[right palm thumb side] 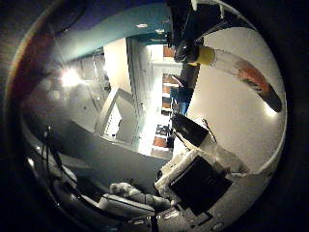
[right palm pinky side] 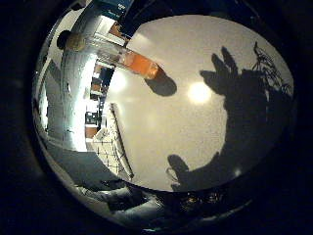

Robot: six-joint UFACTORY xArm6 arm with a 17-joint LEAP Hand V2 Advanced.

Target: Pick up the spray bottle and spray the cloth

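Note:
The spray bottle (right palm pinky side: 132,61) stands on the white round table (right palm pinky side: 196,137). It is clear, with orange liquid in its bottom part and a dark spray head. The right thumb side palm view shows it (right palm thumb side: 232,66) with a yellow collar under the black spray head. My hand (right palm thumb side: 205,166) shows there as white and black parts at the view's edge, away from the bottle. Its shadow (right palm pinky side: 240,103) lies on the table beside the bottle with the fingers spread. The hand holds nothing.
The table's edge (right palm pinky side: 110,127) runs close to the bottle. Beyond it is a room with shelves and furniture (right palm thumb side: 121,111) and a bright lamp (right palm thumb side: 70,77).

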